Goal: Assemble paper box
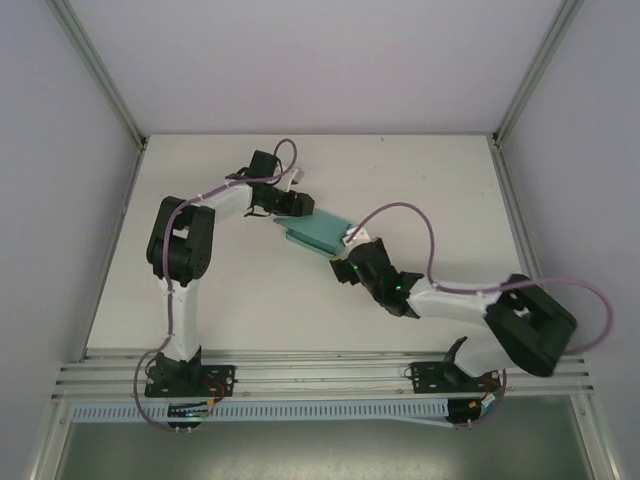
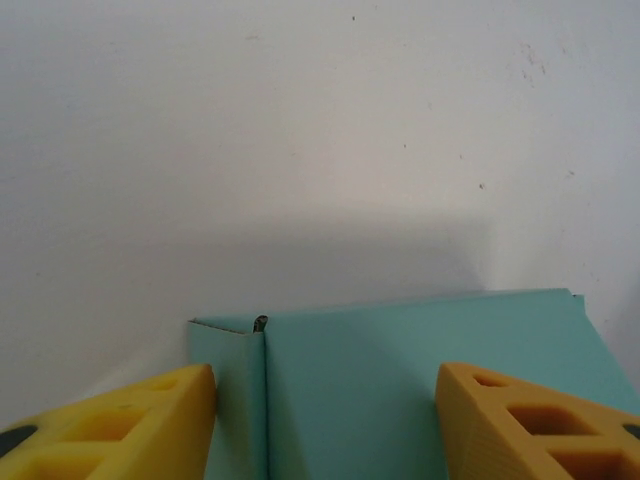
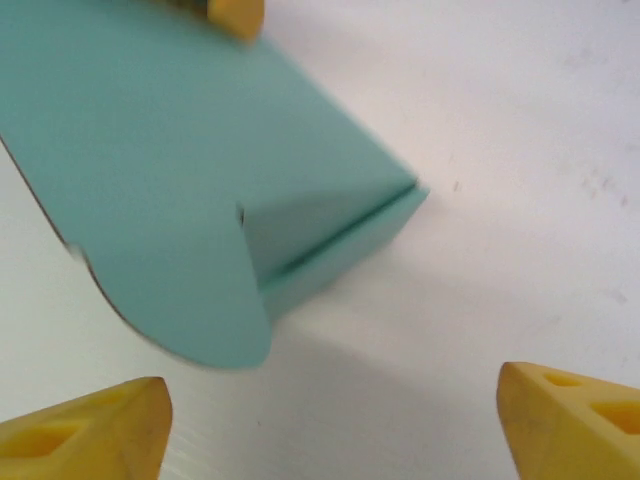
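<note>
Teal paper box on a white worktop, lying flat near the middle, between the two hands, its long axis slanting from upper left to lower right. Left: the left hand meets the box's upper-left end. From the left wrist its yellow fingers stand apart over the box, the left one at the edge of a narrow folded side panel, the right one above the broad top face; whether they press on the paper cannot be told. Right: the right hand sits just beside the lower-right end, its fingers spread wide with bare worktop between them, clear of the box. At that end a rounded flap juts out untucked beside a low side wall; what lies inside the box is hidden. A yellow fingertip of the left hand shows at the far end.
</note>
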`<state>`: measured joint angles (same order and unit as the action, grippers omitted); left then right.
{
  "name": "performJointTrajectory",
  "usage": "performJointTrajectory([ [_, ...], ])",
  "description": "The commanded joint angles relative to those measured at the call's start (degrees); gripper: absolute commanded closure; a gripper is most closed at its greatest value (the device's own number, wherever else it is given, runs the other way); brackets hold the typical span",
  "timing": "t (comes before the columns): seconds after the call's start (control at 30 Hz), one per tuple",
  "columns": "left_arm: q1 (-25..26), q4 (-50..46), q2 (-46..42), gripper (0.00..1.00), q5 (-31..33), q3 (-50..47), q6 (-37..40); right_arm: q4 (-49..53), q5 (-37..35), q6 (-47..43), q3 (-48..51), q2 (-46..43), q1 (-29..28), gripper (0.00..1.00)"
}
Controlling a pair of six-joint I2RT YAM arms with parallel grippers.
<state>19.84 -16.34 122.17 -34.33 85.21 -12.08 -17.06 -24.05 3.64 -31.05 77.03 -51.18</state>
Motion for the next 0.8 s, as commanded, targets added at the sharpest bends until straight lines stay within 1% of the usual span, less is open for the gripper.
performJointTrajectory([
  [0.0, 0.2, 0.7, -2.0, 0.42, 3.8, -6.6, -2.9, 0.6, 2.9, 6.5, 1.4, -6.8, 2.6, 0.09],
  [0.07, 0.2, 3.4, -3.5, 0.43, 4.6, -10.1, -4.8, 0.1, 4.1, 11.3, 1.3, -9.8, 5.1, 0.03],
  [0.17, 0.6, 7.2, -5.6, 0.44, 7.3, -14.7, -6.9, 1.3, 8.4, 18.1, -1.5, -10.7, 9.2, 0.01],
  [0.2, 1.0, 8.4, -6.4, 0.45, 8.5, -16.1, -7.0, 2.2, 9.9, 19.0, -3.4, -10.0, 9.5, 0.01],
  [0.27, 1.6, 10.0, -7.8, 0.45, 10.8, -18.1, -7.4, 4.5, 12.6, 19.5, -7.8, -7.2, 9.5, 0.01],
  [0.37, 2.6, 12.5, -9.4, 0.46, 13.1, -20.9, -7.9, 9.4, 11.7, 21.4, -12.9, -1.9, 9.6, 0.01],
  [0.6, 3.6, 16.1, -11.6, 0.46, 15.1, -25.7, -9.1, 11.2, 12.9, 24.4, -14.3, 10.5, 9.7, 0.02],
  [0.63, 3.8, 16.6, -12.1, 0.46, 15.1, -26.4, -9.4, 10.4, 14.0, 24.8, -14.1, 12.1, 9.8, 0.04],
  [0.7, 4.1, 17.9, -12.9, 0.46, 15.0, -27.8, -10.4, 8.6, 16.7, 25.3, -14.0, 15.7, 10.0, 0.1],
  [0.77, 4.3, 18.2, -13.7, 0.46, 14.0, -28.5, -11.2, 9.1, 18.8, 25.7, -14.7, 18.7, 10.5, 0.16],
])
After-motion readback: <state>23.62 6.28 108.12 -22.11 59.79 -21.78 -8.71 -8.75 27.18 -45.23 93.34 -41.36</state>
